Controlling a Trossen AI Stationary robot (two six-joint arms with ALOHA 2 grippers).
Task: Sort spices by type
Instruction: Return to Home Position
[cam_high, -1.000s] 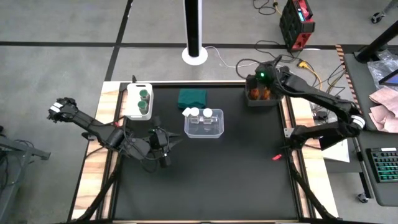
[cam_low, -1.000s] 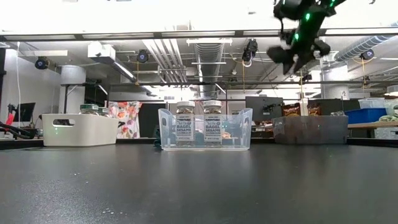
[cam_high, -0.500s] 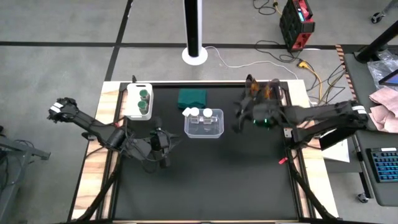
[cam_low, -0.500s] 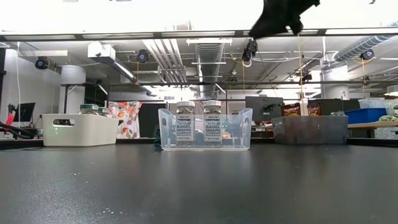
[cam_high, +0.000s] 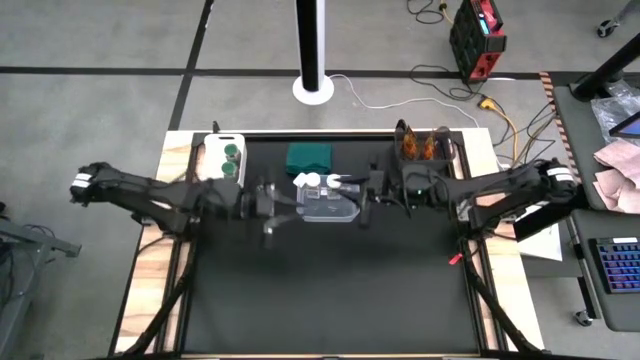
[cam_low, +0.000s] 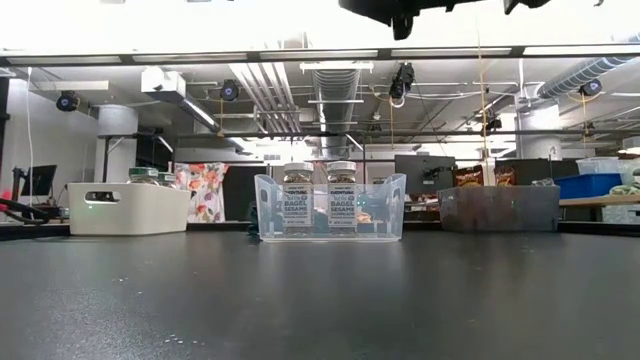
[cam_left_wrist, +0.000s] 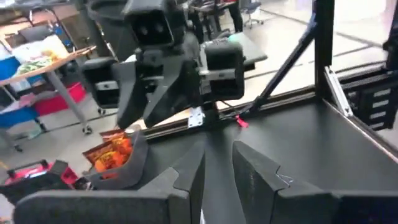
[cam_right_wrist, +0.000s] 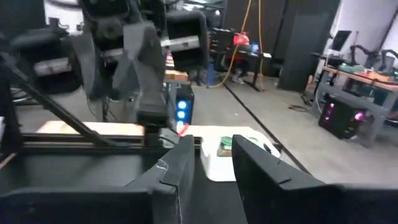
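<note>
Black tabletop lies bare up front, just as it did a second ago, and nothing standing on it has shifted. Back from that, the clear bin holds its white-lidded jars upright, and now both arms hang high over it. That's the change!

The left gripper was folded low over the near-left of the table a second ago. Now it's up and stretched level, ending just at the bin's left side. Its fingers show a narrow gap with nothing between them.

The right gripper has swung away from the black bin at the far right corner. It faces the left one across the clear bin, fingers likewise slightly parted and empty.

Behind the left arm, the white bin keeps its green-lidded jars. Behind the right arm, the orange-red packets sit in the black bin. A dark green block lies just behind the clear bin.
</note>
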